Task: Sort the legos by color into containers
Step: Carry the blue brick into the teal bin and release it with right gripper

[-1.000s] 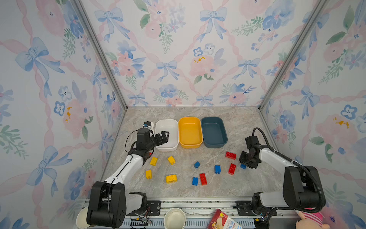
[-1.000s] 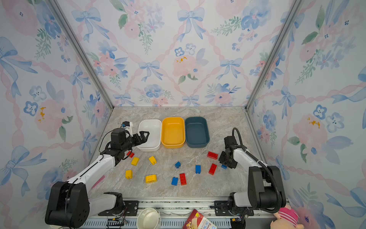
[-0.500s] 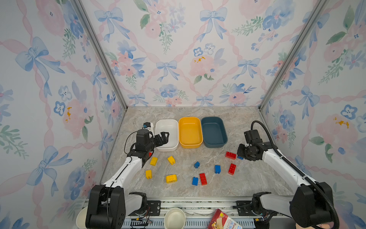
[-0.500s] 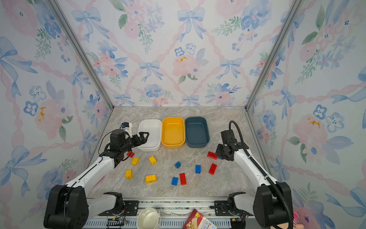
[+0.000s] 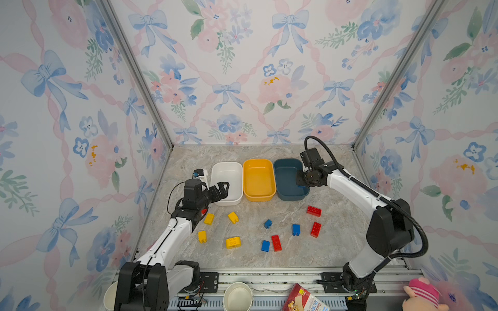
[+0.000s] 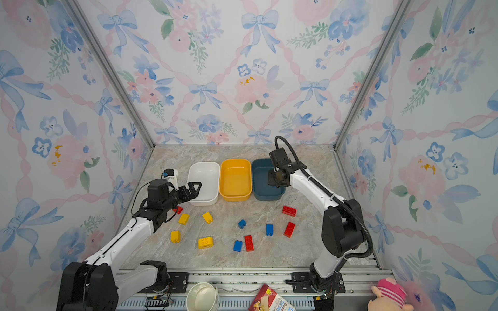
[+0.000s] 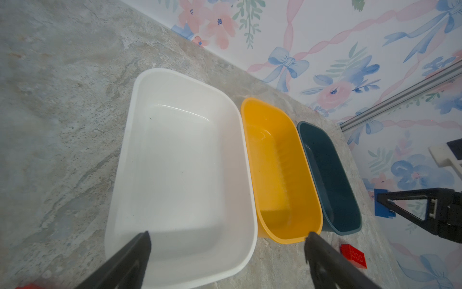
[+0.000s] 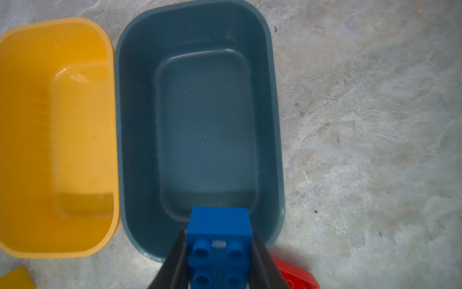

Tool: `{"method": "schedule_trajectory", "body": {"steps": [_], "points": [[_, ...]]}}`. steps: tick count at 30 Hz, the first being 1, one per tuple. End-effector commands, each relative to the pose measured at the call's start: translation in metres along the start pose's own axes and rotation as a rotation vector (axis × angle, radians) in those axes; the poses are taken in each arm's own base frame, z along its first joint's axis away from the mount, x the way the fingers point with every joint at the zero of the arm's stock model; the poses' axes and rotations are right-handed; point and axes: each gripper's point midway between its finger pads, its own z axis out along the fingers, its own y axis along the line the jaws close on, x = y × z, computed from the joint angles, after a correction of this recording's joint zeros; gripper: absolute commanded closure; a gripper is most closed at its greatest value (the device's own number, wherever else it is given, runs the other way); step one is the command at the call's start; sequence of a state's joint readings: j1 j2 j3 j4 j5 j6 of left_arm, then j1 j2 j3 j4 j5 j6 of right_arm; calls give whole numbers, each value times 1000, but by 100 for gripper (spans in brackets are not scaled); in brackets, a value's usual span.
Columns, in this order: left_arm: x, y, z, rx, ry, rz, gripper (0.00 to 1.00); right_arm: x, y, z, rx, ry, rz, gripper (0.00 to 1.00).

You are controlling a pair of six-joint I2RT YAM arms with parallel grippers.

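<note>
I hold a blue brick pinched in the closed right tool, above the front end of the teal tub. Next, I judge, I simply release it inside the rim. My left tool gapes empty at the front edge of the white tub. Loose legos dot the marbled tabletop; floral wallpaper surrounds it.

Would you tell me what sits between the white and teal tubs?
The yellow-orange tub, flanked by the white tub and teal tub, in both top views.
</note>
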State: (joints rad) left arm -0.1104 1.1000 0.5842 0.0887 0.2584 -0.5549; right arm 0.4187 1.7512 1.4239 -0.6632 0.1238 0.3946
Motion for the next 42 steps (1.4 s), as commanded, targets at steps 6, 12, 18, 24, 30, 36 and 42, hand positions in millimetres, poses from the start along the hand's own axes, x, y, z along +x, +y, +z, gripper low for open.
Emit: {"method": "schedule_trajectory", "body": {"steps": [6, 12, 18, 24, 30, 36, 42], "points": [[18, 22, -4, -96, 53, -35, 2, 9, 21, 62, -1, 127, -78, 69], [27, 36, -8, -181, 95, -33, 2, 17, 26, 80, -8, 162, -77, 51], [42, 47, -15, -254, 158, -45, 4, 13, 29, 70, -21, 150, -75, 40], [68, 31, -23, -304, 262, -4, 7, 14, 26, 46, -33, 127, -75, 35], [82, 4, -28, -308, 334, 0, 15, 27, 18, 13, -55, 97, -60, 28], [101, -4, -22, -351, 418, 19, 25, 46, 11, -16, -95, 57, -28, 21], [129, -5, -11, -401, 494, 7, 33, 53, 5, -36, -110, 25, -15, 18]]}}
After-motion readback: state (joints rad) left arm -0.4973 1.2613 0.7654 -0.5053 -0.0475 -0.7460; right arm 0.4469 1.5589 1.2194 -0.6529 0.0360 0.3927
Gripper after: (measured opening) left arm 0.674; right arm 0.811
